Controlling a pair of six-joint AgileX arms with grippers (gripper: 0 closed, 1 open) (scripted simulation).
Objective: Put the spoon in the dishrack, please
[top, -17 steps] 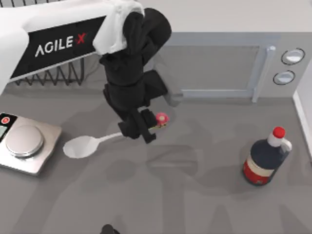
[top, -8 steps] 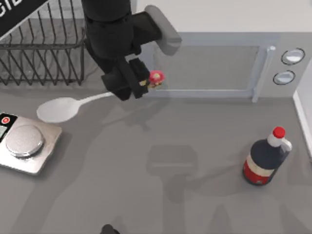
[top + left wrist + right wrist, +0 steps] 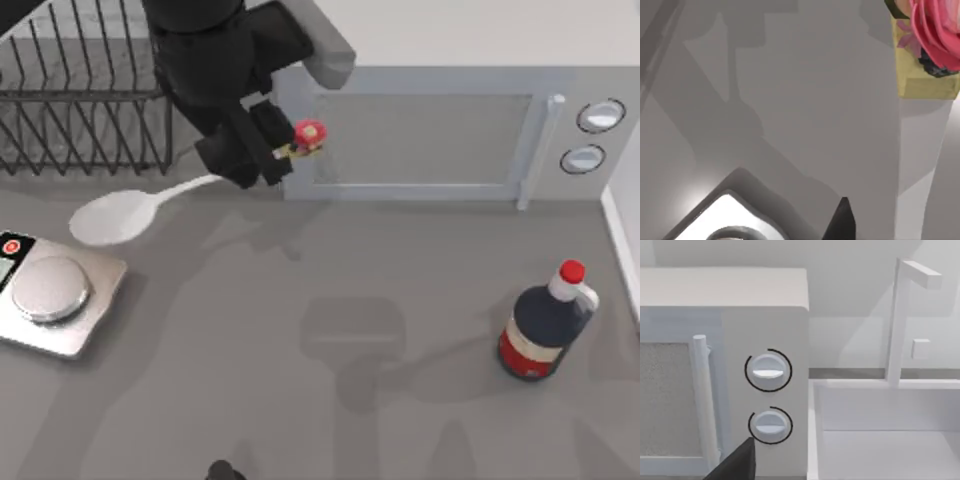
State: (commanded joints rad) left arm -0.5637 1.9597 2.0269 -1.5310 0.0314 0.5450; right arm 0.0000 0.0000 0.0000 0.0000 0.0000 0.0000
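My left gripper (image 3: 262, 155) is shut on the slim handle of the white spoon (image 3: 110, 217) and holds it off the table. The oval bowl points left, hanging in front of the black wire dishrack (image 3: 85, 110) and just behind the scale. The red-and-yellow knob (image 3: 308, 133) sticks out to the right of the fingers, and it shows close up in the left wrist view (image 3: 927, 45). The gripper is at the dishrack's front right corner. My right gripper (image 3: 735, 467) is parked facing the microwave's dials.
A silver scale (image 3: 55, 290) sits at the left under the spoon's bowl, its corner in the left wrist view (image 3: 725, 220). A white microwave (image 3: 430, 130) stands at the back, right of the rack. A dark bottle with a red cap (image 3: 545, 325) stands at the right.
The left gripper has carried the spoon up off the table and back to the left, from beside the scale to the dishrack's front right corner.
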